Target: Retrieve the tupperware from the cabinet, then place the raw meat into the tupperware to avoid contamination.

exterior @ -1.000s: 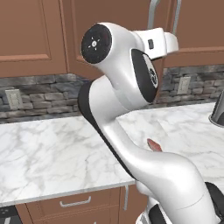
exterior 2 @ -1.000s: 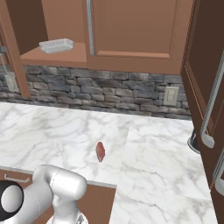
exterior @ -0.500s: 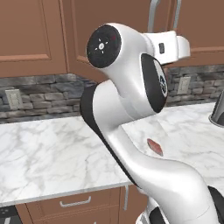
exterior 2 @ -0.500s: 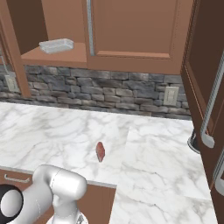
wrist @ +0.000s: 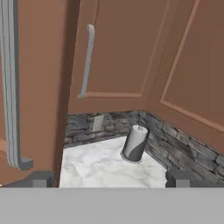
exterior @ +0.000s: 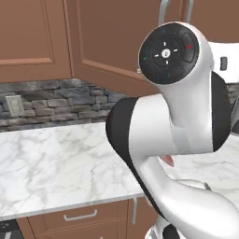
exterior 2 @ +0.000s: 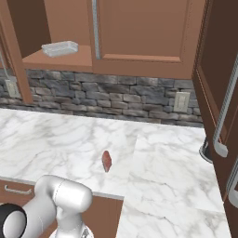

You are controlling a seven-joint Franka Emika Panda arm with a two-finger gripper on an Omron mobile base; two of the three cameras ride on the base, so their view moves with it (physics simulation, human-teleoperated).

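Observation:
The tupperware [exterior 2: 60,48], a shallow whitish-clear box, rests on the shelf of the open cabinet [exterior 2: 56,61] at the upper left. The raw meat [exterior 2: 107,161], a small red-pink slab, lies on the marble counter [exterior 2: 56,139] near its front edge; a sliver of the raw meat [exterior: 167,161] peeks out behind my arm. My gripper [wrist: 109,180] is open, its fingertips [wrist: 41,179] wide apart with nothing between them. It sits beside the edge of an open cabinet door [wrist: 39,87] with a long silver handle [wrist: 11,87], far from both the tupperware and the meat.
A grey cylinder [wrist: 134,143] stands in the counter's back corner ahead of the hand. Closed upper doors with bar handles [exterior 2: 223,116] are at the right. A closed upper door [wrist: 113,57] faces the hand. My arm [exterior: 182,107] blocks much of the left base view.
My arm has swung to the right and closer to the left base camera. The tupperware and the meat have not moved.

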